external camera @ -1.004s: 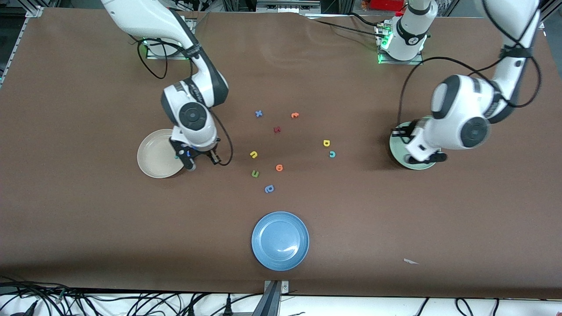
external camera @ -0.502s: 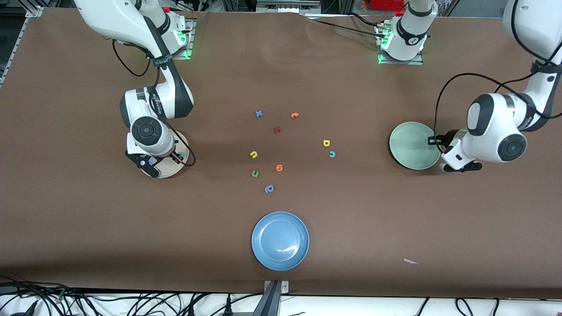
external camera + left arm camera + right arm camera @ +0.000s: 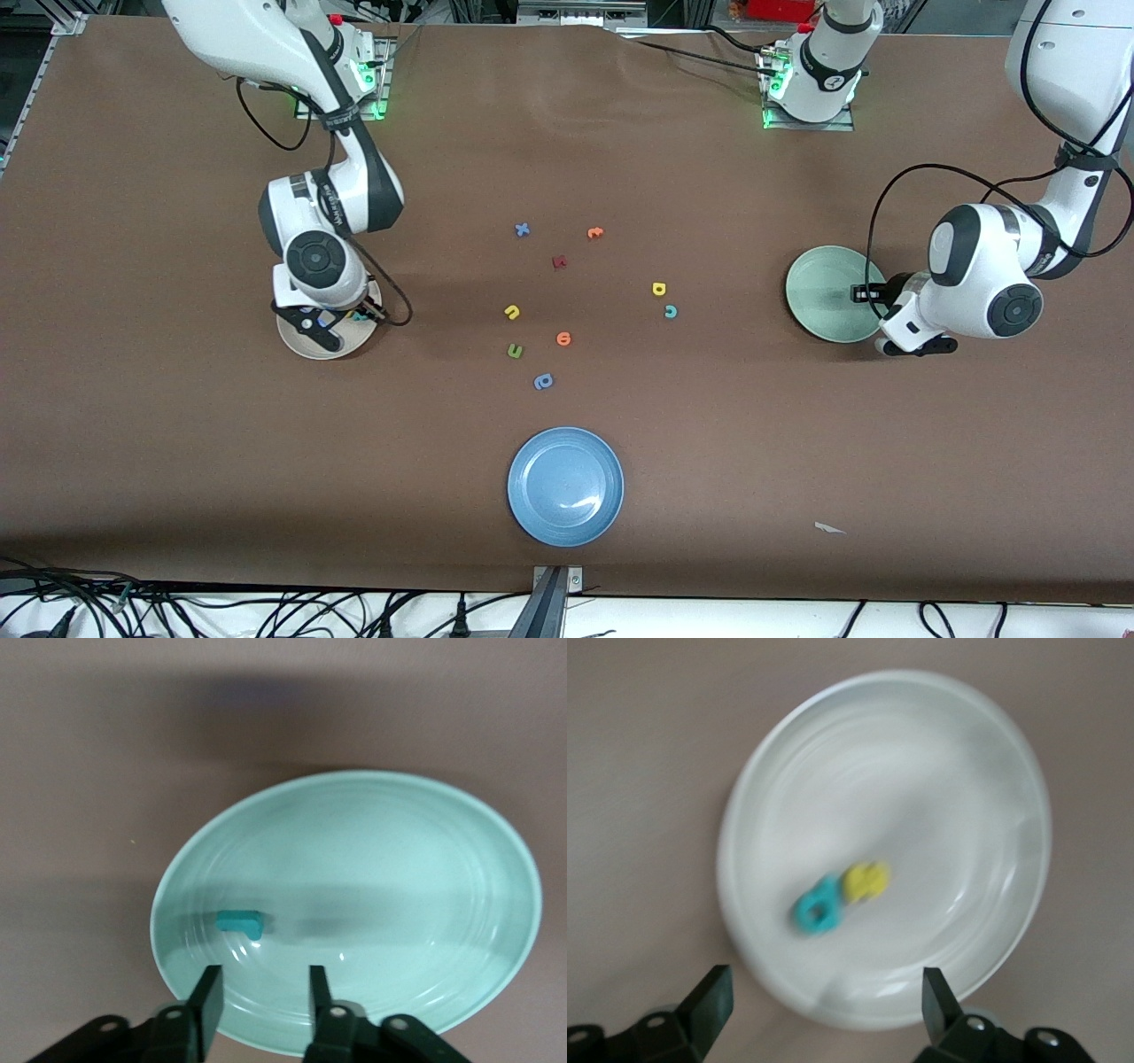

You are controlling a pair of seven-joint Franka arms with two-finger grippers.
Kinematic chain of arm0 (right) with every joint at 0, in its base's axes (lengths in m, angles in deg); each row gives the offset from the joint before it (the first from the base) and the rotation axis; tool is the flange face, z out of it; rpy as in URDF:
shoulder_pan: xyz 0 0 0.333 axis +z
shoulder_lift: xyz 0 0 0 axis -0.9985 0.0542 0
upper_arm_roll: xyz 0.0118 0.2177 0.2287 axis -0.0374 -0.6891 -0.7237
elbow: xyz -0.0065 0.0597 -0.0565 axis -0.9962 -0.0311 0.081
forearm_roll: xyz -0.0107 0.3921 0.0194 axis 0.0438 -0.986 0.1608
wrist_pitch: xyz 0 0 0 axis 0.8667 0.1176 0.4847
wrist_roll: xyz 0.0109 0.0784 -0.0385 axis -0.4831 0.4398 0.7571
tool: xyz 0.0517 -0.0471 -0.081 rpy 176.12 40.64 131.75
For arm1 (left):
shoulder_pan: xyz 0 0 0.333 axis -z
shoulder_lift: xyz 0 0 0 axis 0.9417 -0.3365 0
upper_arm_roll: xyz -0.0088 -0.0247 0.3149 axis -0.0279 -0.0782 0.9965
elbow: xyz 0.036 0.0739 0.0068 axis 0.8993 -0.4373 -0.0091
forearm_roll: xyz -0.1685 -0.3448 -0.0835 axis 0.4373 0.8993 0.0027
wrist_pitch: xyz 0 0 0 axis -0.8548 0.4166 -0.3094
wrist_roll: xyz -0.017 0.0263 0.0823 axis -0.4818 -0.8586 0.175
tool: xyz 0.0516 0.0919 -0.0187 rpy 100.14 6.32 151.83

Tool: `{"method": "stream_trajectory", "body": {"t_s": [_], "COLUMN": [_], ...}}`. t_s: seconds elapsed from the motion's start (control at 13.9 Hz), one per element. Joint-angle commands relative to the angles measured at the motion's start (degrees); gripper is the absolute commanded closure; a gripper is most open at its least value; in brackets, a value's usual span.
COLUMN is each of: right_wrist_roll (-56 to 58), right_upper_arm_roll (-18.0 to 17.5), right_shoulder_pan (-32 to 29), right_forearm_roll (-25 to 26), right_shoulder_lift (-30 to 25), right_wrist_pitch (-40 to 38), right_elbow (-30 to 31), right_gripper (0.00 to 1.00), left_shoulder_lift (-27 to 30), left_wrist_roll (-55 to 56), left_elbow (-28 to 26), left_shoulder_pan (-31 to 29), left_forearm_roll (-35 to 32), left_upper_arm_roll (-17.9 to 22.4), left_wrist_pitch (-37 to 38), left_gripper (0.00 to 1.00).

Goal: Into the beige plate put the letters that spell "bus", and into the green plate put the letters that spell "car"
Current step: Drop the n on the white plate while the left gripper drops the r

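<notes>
Half the beige plate (image 3: 306,344) hides under the right tool (image 3: 824,997).

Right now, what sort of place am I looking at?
Probably a robotics lab: two white arms bolted to a brown table, cables trailing along its edge, and foam letters laid out between plates for a sorting exercise.

2 white arms, dark grey joints, black looping cables, black tools, green base lights

Brown table (image 3: 177,425), beige plate (image 3: 297,341), green plate (image 3: 819,292), blue plate (image 3: 565,486), scattered foam letters (image 3: 563,338)
</notes>
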Motion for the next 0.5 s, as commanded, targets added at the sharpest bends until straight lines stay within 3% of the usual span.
{"method": "stream_trajectory", "body": {"t_s": [0.0, 0.22, 0.36, 0.43], "right_wrist_roll": [-5.6, -7.0, -12.34, -14.2], "right_upper_arm_roll": [-6.18, -10.33, -10.69, -10.69], "right_shoulder_pan": [0.42, 0.42, 1.03, 1.73], "right_forearm_roll": [-0.61, -1.39, -7.34, -8.5], "right_shoulder_lift": [-1.08, -0.21, 2.5, 4.09], "right_wrist_pitch": [1.28, 9.19, 10.87, 10.88], "right_elbow": [-0.7, -1.06, -4.55, -6.57], "right_gripper": [0.09, 0.01, 0.01, 0.06], "left_shoulder_lift": [2.48, 4.61, 4.17, 3.82], "left_wrist_roll": [1.59, 10.18, 18.79, 22.75], "left_elbow": [1.93, 1.93, 2.55, 2.55], "left_shoulder_pan": [0.19, 0.1, 0.37, 0.89], "left_forearm_roll": [-0.47, 6.18, 7.44, 7.44], "left_upper_arm_roll": [-2.29, -8.61, -13.62, -15.99], "left_wrist_pitch": [1.86, 2.75, 2.05, 1.87], "left_gripper": [0.01, 0.01, 0.01, 0.01]}}
